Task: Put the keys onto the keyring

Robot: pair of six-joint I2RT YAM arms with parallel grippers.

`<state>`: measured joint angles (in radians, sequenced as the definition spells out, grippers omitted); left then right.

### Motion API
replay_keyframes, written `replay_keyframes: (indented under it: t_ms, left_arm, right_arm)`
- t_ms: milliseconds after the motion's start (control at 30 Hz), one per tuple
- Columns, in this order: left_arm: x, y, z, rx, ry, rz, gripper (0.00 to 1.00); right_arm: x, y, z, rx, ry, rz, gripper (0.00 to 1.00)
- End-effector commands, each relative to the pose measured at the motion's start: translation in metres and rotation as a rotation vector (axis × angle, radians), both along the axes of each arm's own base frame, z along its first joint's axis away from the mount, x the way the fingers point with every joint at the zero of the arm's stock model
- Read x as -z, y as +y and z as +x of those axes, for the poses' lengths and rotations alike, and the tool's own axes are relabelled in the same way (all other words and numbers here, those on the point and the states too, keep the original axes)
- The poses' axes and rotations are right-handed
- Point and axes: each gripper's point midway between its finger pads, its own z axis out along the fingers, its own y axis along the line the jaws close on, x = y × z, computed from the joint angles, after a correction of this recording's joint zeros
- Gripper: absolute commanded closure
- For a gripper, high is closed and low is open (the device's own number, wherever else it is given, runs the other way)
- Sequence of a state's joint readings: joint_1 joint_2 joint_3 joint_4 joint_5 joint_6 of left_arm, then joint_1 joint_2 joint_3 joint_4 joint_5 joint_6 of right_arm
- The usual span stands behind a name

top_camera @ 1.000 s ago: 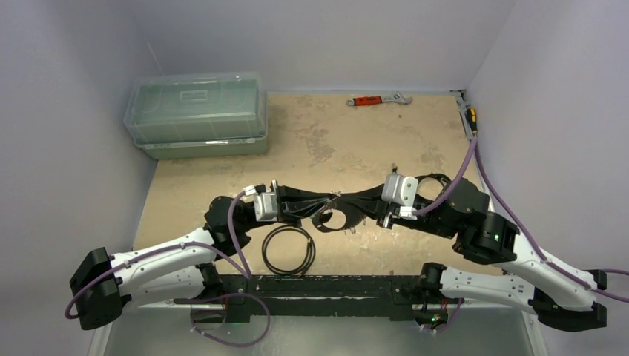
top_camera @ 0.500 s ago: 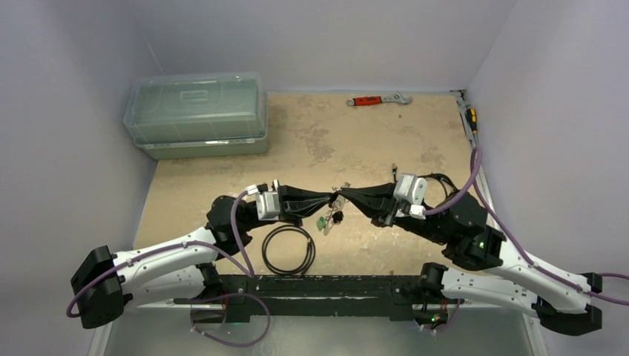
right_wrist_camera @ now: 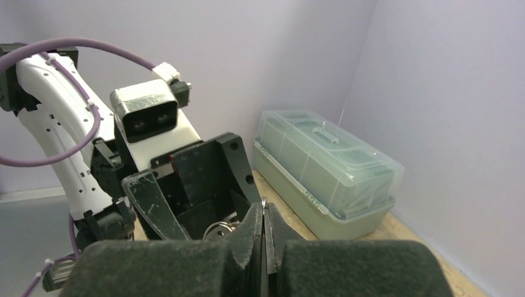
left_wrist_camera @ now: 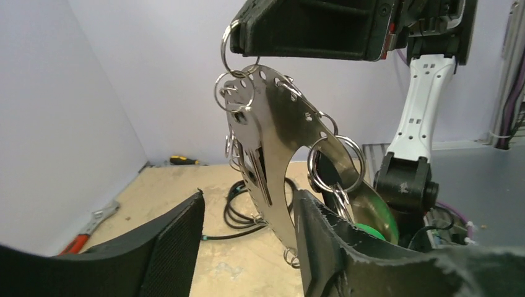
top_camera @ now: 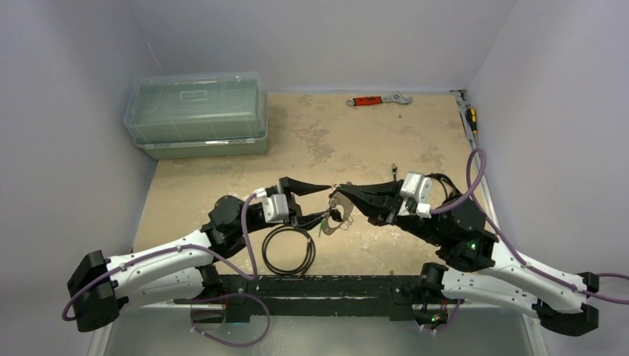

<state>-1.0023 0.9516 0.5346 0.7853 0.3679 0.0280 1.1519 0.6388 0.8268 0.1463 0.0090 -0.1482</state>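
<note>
In the left wrist view the keyring (left_wrist_camera: 275,133) is a big curved silvery band with holes along its edge. It hangs from a small split ring (left_wrist_camera: 228,46) pinched in my right gripper (top_camera: 336,194), which is shut. The keys (left_wrist_camera: 252,167) dangle flat against the band, and a green piece (left_wrist_camera: 373,232) shows low behind it. My left gripper (left_wrist_camera: 247,197) is open. The band hangs between its fingers, close to the right finger (left_wrist_camera: 328,247), with nothing gripped. From above the bundle (top_camera: 328,219) hangs over the table between both arms.
A black cable coil (top_camera: 288,250) lies on the table just under my left gripper. A clear lidded box (top_camera: 196,115) stands at the back left. A red-handled wrench (top_camera: 378,99) lies at the back edge. A screwdriver (top_camera: 472,119) rests along the right wall.
My left gripper has opened and let go of the bundle, which now hangs from the right gripper alone. The right gripper has stayed shut and barely shifted.
</note>
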Motion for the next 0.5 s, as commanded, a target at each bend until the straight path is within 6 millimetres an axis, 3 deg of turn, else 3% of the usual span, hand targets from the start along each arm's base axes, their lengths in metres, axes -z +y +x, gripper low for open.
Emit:
replay_keyframes:
  t_ms: [0,167,467]
  left_arm:
    - [-0.018,0.021,0.003,-0.089,-0.055,-0.014,0.45]
    - [-0.043,0.038,0.002,-0.141,-0.055,-0.025,0.48]
    - [-0.067,0.036,-0.031,0.029,-0.072,0.006,0.48]
  right_arm:
    - [-0.025,-0.011,-0.009,-0.020,-0.045,0.073,1.00]
    - [-0.017,-0.011,-0.020,-0.069,-0.052,0.016,1.00]
    - [-0.012,0.003,-0.047,-0.242,-0.054,-0.029,1.00]
